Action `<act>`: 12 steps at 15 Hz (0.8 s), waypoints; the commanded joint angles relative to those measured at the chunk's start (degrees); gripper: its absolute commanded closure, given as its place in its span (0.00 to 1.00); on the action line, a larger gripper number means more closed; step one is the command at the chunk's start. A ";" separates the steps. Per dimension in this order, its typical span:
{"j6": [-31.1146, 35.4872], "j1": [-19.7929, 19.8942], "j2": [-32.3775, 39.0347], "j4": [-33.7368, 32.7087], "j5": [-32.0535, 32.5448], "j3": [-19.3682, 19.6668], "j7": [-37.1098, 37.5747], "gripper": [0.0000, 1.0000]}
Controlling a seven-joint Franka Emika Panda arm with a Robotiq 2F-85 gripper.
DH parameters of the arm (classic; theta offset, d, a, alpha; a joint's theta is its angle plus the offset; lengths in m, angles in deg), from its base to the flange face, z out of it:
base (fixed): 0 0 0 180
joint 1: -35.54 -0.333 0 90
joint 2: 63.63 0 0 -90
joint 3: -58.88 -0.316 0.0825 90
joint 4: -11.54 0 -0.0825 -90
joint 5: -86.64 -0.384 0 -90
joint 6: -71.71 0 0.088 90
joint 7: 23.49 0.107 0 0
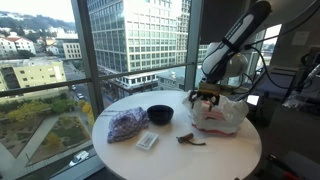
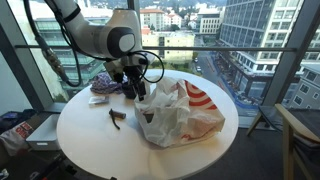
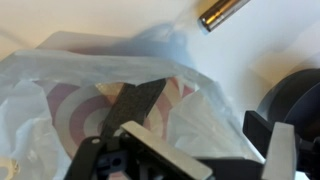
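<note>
Right now my gripper (image 1: 205,97) hangs with jaws spread wide, gripping nothing, just over the crumpled top of the one white plastic bag (image 1: 220,115) at the round table's (image 1: 230,152) 3 o'clock. One black bowl (image 1: 160,114) sits near centre, one purple cloth (image 1: 126,124) at 9, one white packet (image 1: 147,141) at 7.

The wrist view looks down on a thin white plastic bag (image 3: 60,100) with red rings printed on it, lying crumpled on the white table (image 3: 285,50). The gripper (image 3: 210,118) is just above the bag, its jaws standing wide apart with nothing between them. A shiny metal cylinder (image 3: 222,12) lies beyond the bag, and a dark round thing (image 3: 295,95) shows at the right edge.
</note>
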 commanded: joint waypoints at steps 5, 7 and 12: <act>0.57 -7.57 -0.09 3.59 -2.40 -7.10 5.11 0.00; -0.26 -13.81 1.30 3.56 2.61 -1.45 16.19 0.00; -6.97 -19.19 5.32 0.37 8.97 1.80 37.74 0.00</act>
